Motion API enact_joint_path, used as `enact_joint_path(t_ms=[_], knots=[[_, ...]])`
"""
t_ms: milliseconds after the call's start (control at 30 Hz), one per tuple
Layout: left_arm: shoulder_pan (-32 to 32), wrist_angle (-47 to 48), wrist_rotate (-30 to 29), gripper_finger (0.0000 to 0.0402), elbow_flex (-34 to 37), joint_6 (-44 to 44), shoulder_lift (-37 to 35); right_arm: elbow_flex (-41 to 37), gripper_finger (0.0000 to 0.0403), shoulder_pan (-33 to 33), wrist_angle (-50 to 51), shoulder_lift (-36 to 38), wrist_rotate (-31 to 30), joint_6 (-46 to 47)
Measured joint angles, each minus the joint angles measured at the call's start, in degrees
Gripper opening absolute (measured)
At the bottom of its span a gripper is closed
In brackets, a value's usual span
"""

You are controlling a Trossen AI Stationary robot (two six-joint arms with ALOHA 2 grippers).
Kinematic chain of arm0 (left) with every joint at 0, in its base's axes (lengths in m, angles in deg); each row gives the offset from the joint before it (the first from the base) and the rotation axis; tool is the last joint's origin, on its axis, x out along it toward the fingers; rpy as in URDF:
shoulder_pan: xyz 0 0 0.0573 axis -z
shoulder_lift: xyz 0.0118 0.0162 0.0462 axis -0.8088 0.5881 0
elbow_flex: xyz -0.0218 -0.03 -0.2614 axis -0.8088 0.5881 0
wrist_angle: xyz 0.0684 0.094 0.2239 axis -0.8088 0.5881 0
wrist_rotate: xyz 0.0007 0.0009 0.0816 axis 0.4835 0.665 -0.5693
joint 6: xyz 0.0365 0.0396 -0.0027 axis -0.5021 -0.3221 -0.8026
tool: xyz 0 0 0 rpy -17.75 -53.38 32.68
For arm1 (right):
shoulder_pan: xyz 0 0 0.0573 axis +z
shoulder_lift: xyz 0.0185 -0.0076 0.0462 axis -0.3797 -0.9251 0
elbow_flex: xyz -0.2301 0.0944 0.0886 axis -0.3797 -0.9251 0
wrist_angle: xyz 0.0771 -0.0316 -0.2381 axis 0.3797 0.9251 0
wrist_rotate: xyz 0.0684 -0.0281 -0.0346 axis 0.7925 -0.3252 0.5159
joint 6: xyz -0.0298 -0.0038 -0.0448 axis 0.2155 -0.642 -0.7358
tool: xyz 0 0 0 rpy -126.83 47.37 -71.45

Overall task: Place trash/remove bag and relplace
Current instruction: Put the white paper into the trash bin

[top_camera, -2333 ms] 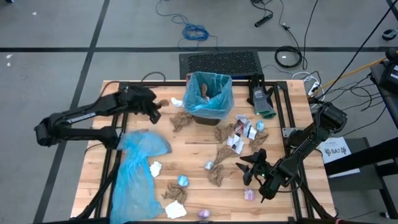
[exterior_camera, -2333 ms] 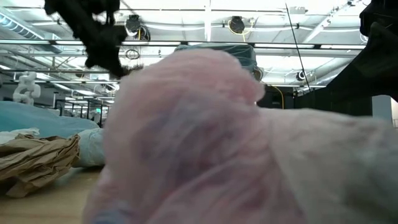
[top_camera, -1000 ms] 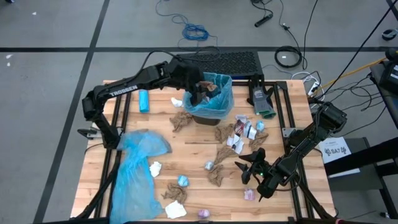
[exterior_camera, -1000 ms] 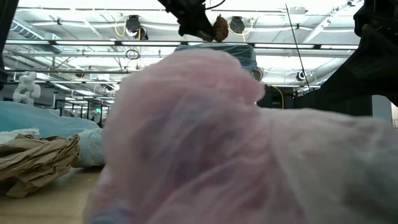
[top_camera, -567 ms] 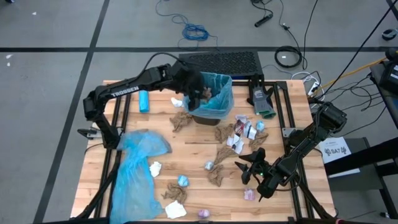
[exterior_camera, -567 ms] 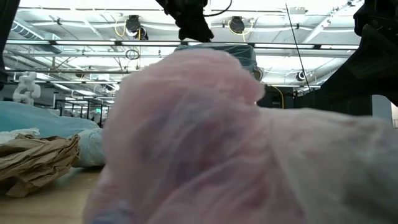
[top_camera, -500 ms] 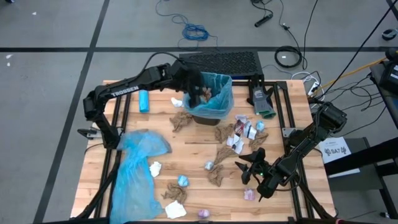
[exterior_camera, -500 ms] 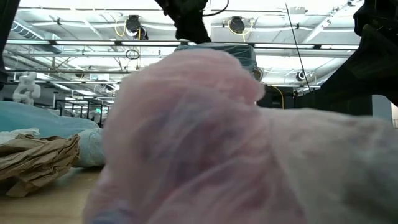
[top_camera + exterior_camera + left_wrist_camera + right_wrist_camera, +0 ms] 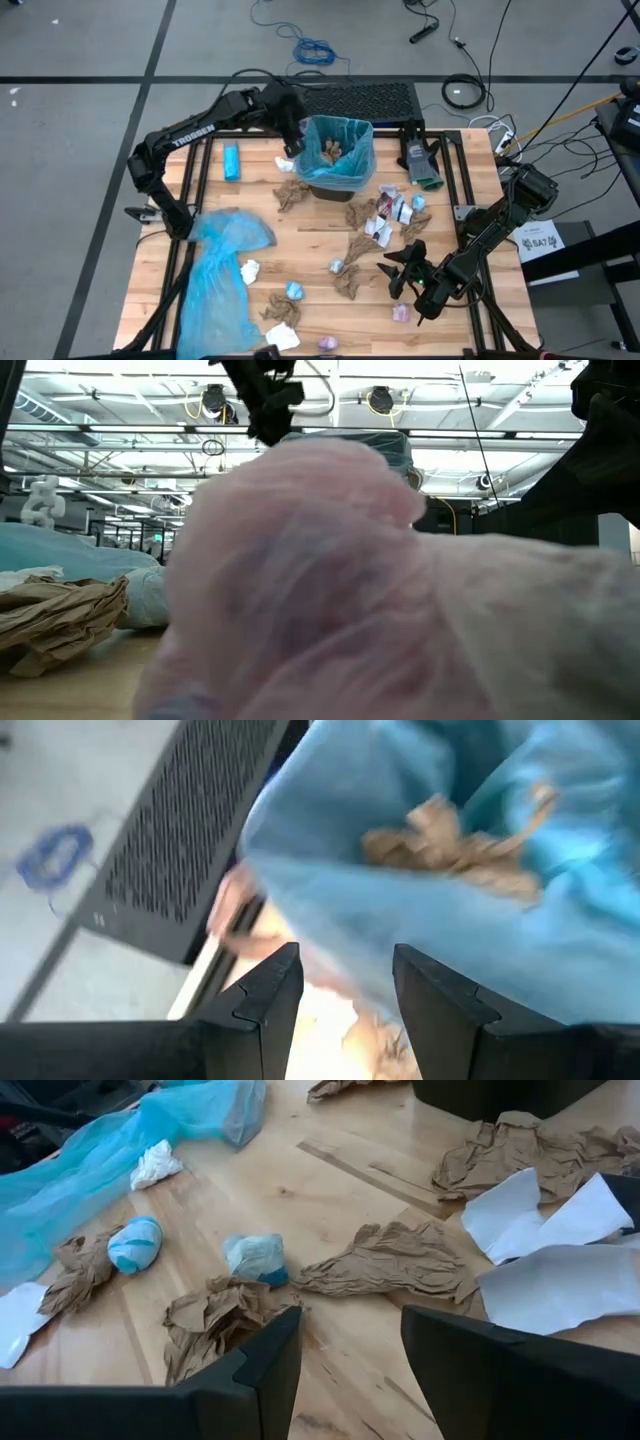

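A black bin lined with a blue bag (image 9: 337, 160) stands at the table's far middle, with brown paper wads (image 9: 335, 152) inside it. My left gripper (image 9: 294, 143) hangs open and empty just outside the bin's left rim; the left wrist view shows the bag's rim (image 9: 420, 930) past its fingers. Trash lies scattered on the wood: brown wads (image 9: 355, 245), white scraps (image 9: 385, 218), small blue and pink wrappers (image 9: 294, 291). My right gripper (image 9: 393, 272) is open and empty at the front right, low over the table, facing brown wads (image 9: 380, 1260).
A loose blue bag (image 9: 220, 270) lies spread at the front left. A small blue oblong object (image 9: 232, 161) sits at the far left, a green and black tool (image 9: 420, 165) at the far right. A pink wrapper (image 9: 330, 580) fills most of the low view.
My left gripper has moved from above the bin toward the table's left edge, past the bin's left rim, and has tipped further down. The brown wad that was at its fingertips above the bin a second ago is no longer there.
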Motion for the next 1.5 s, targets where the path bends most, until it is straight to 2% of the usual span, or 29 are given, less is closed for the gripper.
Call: enact_joint_path(t_ms=[333,500,667,867,967,1233,1500], knots=[[-6.4,6.5,2.0,0.0162,1.2,-0.3,0.0,0.0,0.0164,0.0,0.0,0.0,0.1,0.0],[-7.8,4.4,3.2,0.0162,7.7,-0.9,0.0,0.0,0.0164,0.0,0.0,0.0,0.2,0.0],[-9.1,-3.4,6.8,0.0162,19.8,-3.6,0.0,0.0,0.0164,0.0,-0.2,0.0,0.2,0.0],[-11.0,-18.7,11.4,0.0162,34.5,-4.6,0.0,0.0,0.0164,0.0,-0.2,0.0,0.3,0.0],[-12.5,-25.4,13.6,0.0162,39.2,-4.2,0.0,0.0,0.0164,0.0,-0.2,0.0,0.1,0.0],[-13.8,-37.1,13.9,0.0162,41.1,-2.8,0.0,0.0,0.0164,0.0,-0.1,0.0,-0.3,-0.2],[-12.7,-38.9,15.0,0.0162,41.1,-4.5,1.6,0.0,0.0164,0.0,-0.2,0.0,-0.3,-0.1]])
